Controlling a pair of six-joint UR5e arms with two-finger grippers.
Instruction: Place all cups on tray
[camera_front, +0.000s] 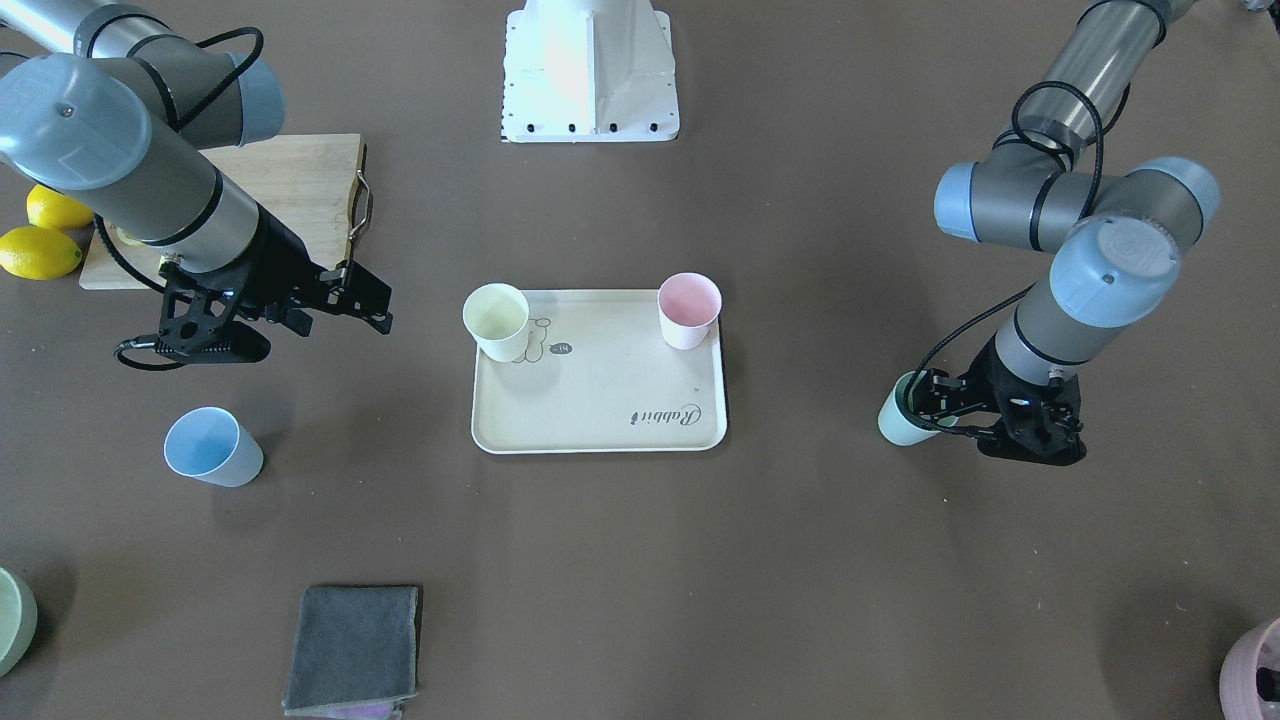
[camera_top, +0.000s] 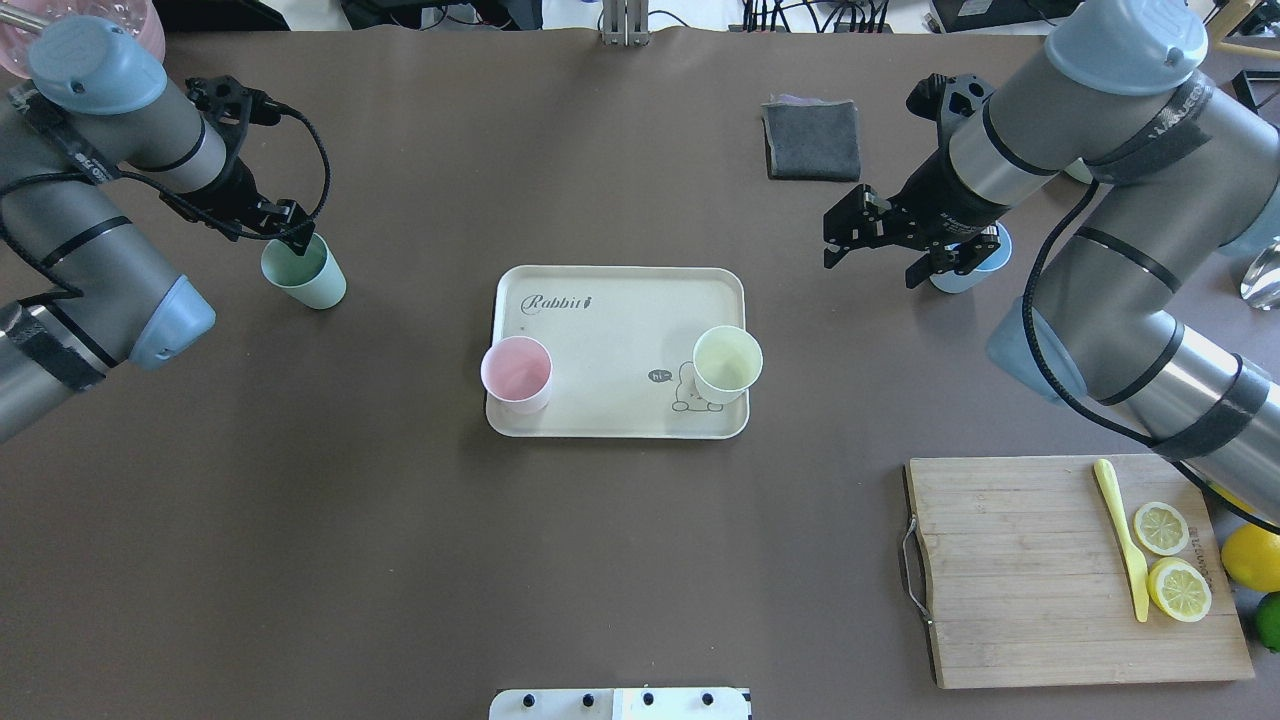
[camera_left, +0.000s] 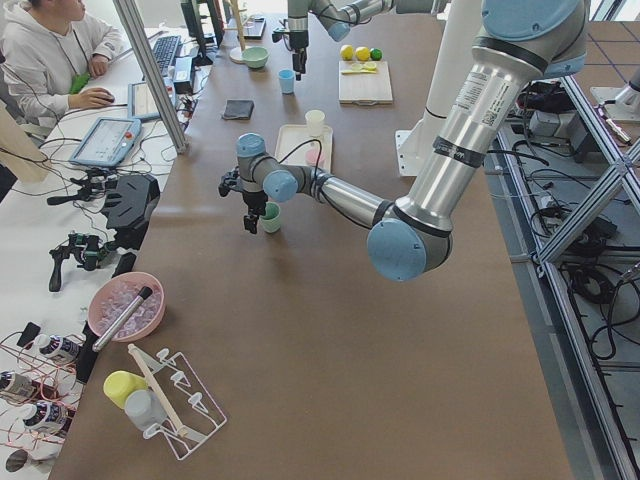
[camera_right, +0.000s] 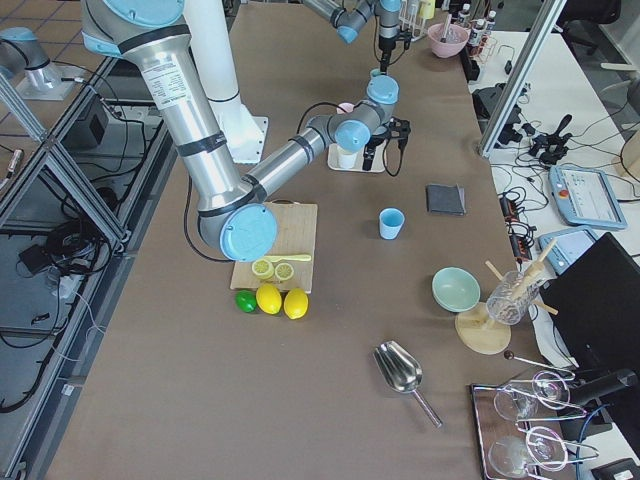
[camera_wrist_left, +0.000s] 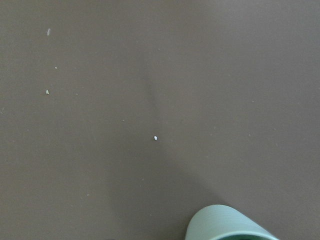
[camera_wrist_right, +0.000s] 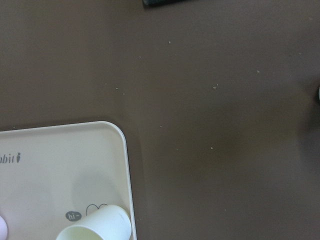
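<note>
The cream tray (camera_top: 610, 340) lies mid-table and holds the pale yellow cup (camera_top: 727, 363) and the pink cup (camera_top: 517, 373), both upright at its near corners. The mint green cup (camera_top: 303, 272) stands on the table to the tray's left. My left gripper (camera_top: 285, 228) sits over its far rim; I cannot tell whether it grips. The cup's edge shows in the left wrist view (camera_wrist_left: 230, 225). The light blue cup (camera_front: 212, 447) stands on the table to the tray's right. My right gripper (camera_top: 870, 248) is open and empty, hovering between it and the tray.
A wooden cutting board (camera_top: 1020, 570) with lemon slices and a yellow knife lies at the near right, with whole lemons (camera_front: 40, 250) beside it. A folded grey cloth (camera_top: 812, 140) lies at the far side. Round containers are cut off at the far corners.
</note>
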